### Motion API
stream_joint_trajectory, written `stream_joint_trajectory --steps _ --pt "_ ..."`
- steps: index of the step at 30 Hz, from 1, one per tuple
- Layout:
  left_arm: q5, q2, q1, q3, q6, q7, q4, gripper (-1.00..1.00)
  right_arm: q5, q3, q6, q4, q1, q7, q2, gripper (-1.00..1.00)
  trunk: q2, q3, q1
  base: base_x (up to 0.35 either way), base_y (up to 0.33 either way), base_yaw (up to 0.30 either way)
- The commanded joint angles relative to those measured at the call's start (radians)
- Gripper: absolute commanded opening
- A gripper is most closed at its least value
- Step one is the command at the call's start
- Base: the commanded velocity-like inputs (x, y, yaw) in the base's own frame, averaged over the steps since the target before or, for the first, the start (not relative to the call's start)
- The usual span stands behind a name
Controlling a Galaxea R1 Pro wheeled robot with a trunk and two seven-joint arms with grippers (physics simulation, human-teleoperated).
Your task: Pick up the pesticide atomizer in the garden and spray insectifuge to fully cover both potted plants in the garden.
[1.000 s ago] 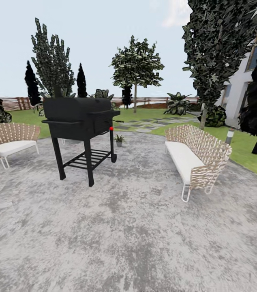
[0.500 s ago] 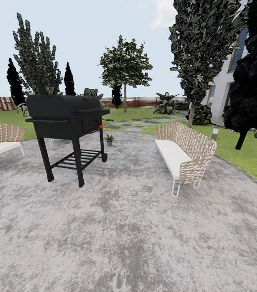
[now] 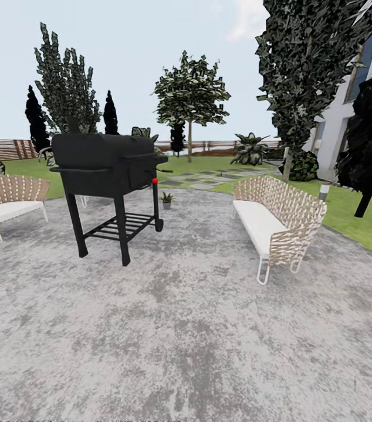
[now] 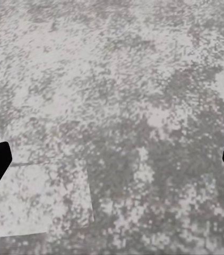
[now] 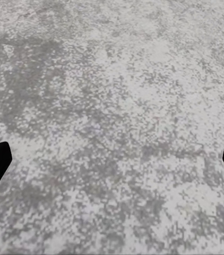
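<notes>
Grey paved patio [image 3: 198,328] lies ahead; one small potted plant [image 3: 166,200] sits beyond the black grill [image 3: 107,170], a red-topped thing (maybe the sprayer) [image 3: 154,181] on it. Left hand [image 4: 112,159] and right hand [image 5: 112,159] are spread apart, empty. Nothing is done yet.

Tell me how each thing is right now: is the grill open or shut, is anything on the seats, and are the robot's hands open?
Black grill: lid shut, standing upright on the patio.
Wicker sofa: upright, nothing on its white cushion.
Wicker chair: upright, nothing on its seat.
Potted plant: upright on the patio beyond the grill.
Left gripper: open, holding nothing.
Right gripper: open, holding nothing.
</notes>
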Motion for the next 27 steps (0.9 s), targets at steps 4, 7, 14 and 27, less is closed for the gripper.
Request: stream_joint_trajectory --steps 4,7,14,27 --pt "0.0 0.0 -0.001 0.0 -0.003 0.0 0.001 1.0 0.002 0.0 -0.003 0.004 0.0 0.001 0.001 1.0 -0.029 -0.014 0.015 0.0 0.0 0.025" --pt "0.001 -0.001 -0.001 0.0 -0.003 0.0 0.0 1.0 0.002 0.001 -0.005 0.044 0.0 0.001 0.001 1.0 -0.05 -0.023 0.027 0.0 0.0 0.006" --pt "0.001 -0.001 -0.001 0.0 -0.003 0.0 0.0 1.0 -0.001 -0.001 -0.008 0.07 0.0 0.002 0.001 1.0 -0.057 -0.026 0.031 0.0 0.0 0.001" --pt "0.0 -0.001 -0.001 0.0 -0.003 -0.001 0.0 1.0 -0.005 -0.001 -0.007 0.07 0.0 0.003 0.02 1.0 -0.057 -0.037 0.031 0.0 0.0 0.032"
